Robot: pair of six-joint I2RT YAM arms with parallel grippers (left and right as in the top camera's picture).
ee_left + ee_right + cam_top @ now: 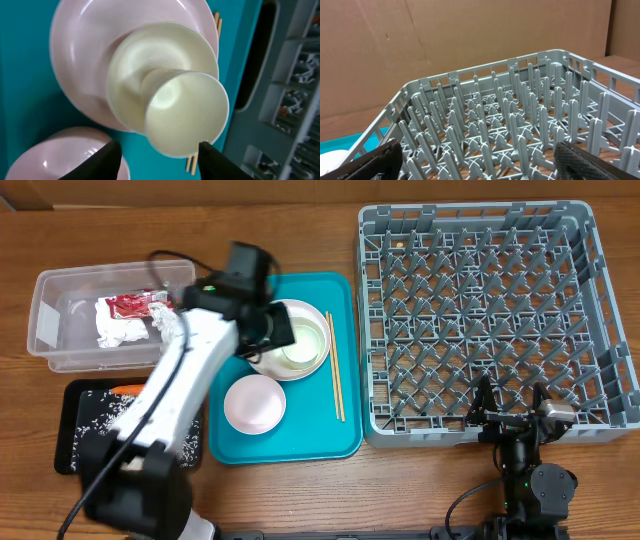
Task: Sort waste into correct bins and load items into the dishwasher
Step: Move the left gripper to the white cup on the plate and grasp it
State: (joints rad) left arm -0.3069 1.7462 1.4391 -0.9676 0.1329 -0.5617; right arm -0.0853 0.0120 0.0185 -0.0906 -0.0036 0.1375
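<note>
One slip we fear: left jaws, half open above the cup (185, 115), close unevenly and topple it; right jaws gape wide.

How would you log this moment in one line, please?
left tool: open over cup in bowl on teal tray | right tool: open, empty, by rack | napkins, wrapper: in tub | chopsticks: on tray

Robot lab setup: wooden table (300, 200), cardboard backdrop (470, 40), dish rack (366, 330).
</note>
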